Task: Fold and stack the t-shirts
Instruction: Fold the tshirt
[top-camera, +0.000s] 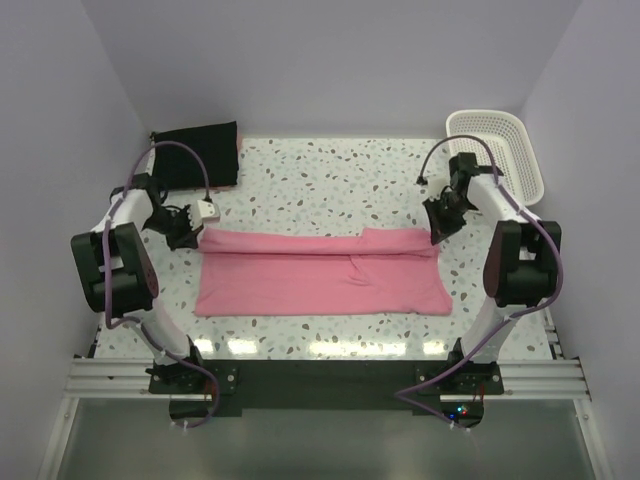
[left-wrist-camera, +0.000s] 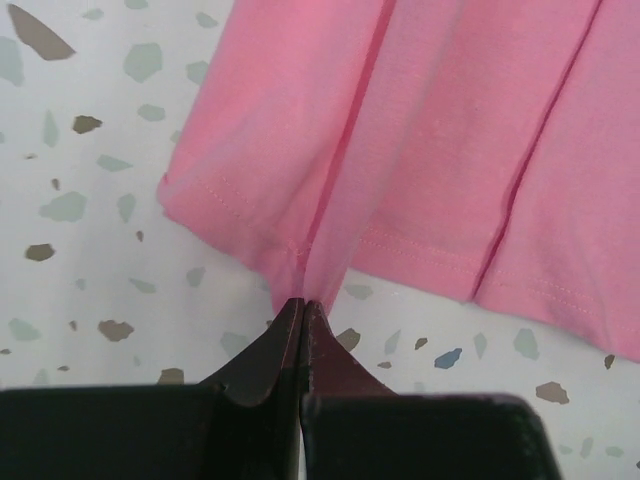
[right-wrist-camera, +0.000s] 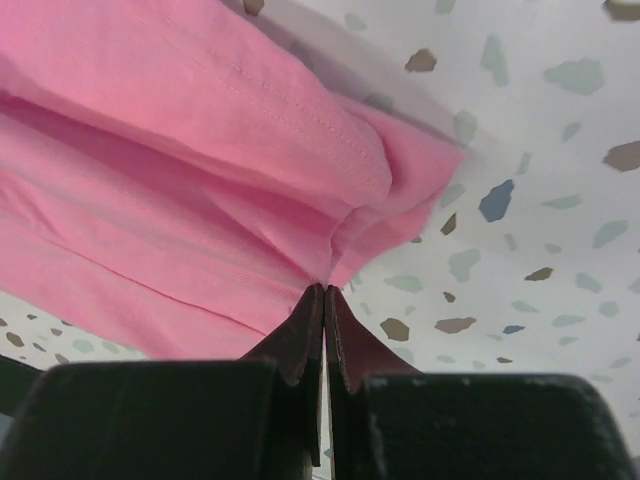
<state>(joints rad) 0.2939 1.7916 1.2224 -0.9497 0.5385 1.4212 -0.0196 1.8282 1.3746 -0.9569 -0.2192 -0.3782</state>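
A white table (top-camera: 330, 170) speckled with grey, brown and blue chips fills the floor of a small booth. Plain pale lilac walls (top-camera: 330, 60) close it on the left, far and right sides. Along the near edge runs a silver metal rail (top-camera: 320, 378), where both arm bases are bolted. A white lattice plastic basket (top-camera: 530, 160) sits tilted in the far right corner. In the far left corner a black fabric garment (top-camera: 195, 155) lies flat on the table as a folded rectangle.

The pink soft-fabric t-shirt (top-camera: 320, 275) lies across the middle of the table as a long band running from left to right. A narrower layer is doubled over along its far edge. It is well apart from the black fabric garment.

The left fingers (left-wrist-camera: 275, 355) are pressed together, with a thin pleat of the pink cloth caught between their tips at the stitched hem of the band's far left corner. The cloth rises from the table into the pinch.

The right fingers (right-wrist-camera: 295, 345) are likewise closed tip to tip, nipping bunched pink fabric at the band's far right corner, and the cloth is gathered into soft folds just beyond them.
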